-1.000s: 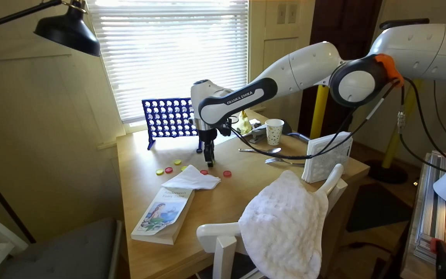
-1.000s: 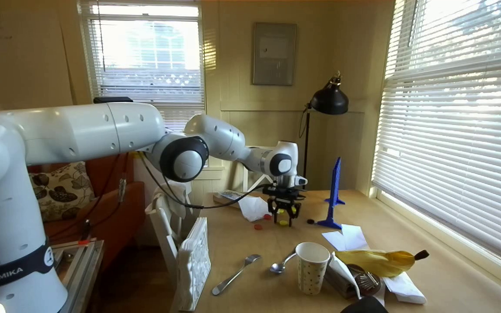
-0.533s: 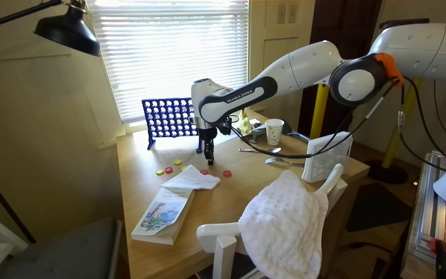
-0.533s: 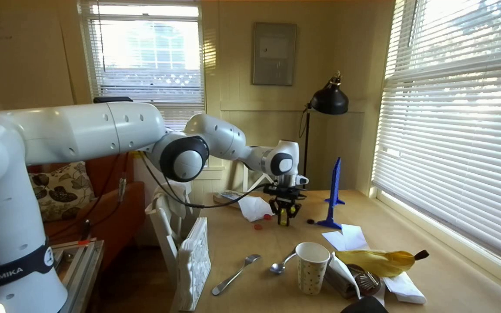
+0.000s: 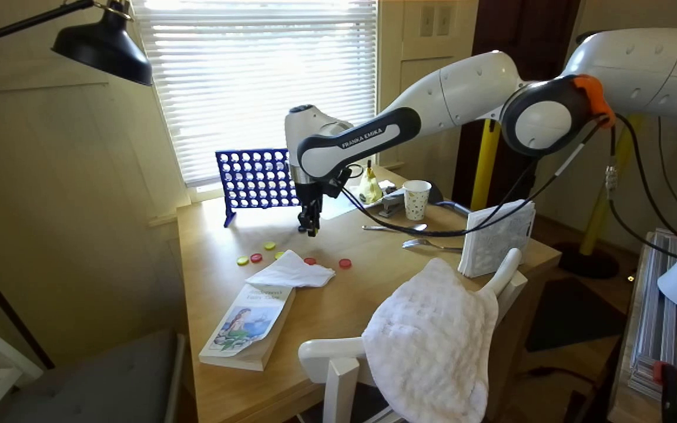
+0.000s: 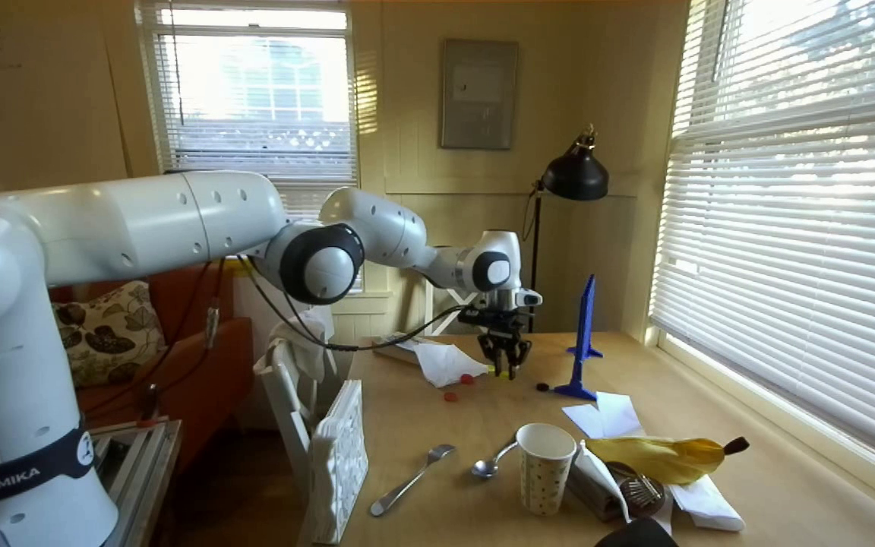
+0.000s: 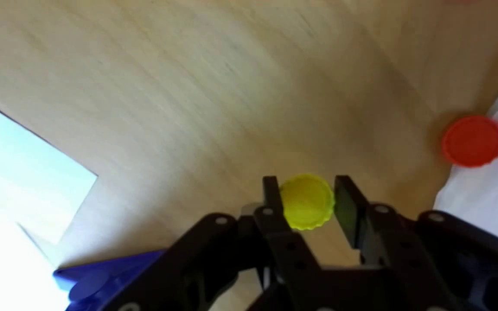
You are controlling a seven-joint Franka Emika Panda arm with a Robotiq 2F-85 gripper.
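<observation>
In the wrist view a yellow disc (image 7: 307,203) with a ridged rim is pinched edge to edge between the fingers of my gripper (image 7: 306,183). The gripper (image 5: 313,232) hangs above the wooden table, pointing down, with the disc lifted off the surface. Close by stands a blue upright grid rack (image 5: 256,178) with rows of round holes; in an exterior view the rack (image 6: 583,342) appears edge-on. Below lie loose discs: a red disc (image 7: 474,141) against a white napkin (image 7: 482,194), another red disc (image 5: 345,264), and a yellow disc (image 5: 270,245).
A book (image 5: 247,329) lies by the napkin. A paper cup (image 6: 546,467), spoon (image 6: 485,468), fork (image 6: 411,480) and yellow pear-like bag (image 6: 658,458) stand or lie elsewhere on the table. A white holder (image 5: 497,238) is near the edge, beside a draped chair (image 5: 432,341).
The jaws have closed in on the yellow disc. After that the gripper has risen from the table with it and shifted slightly toward the blue rack.
</observation>
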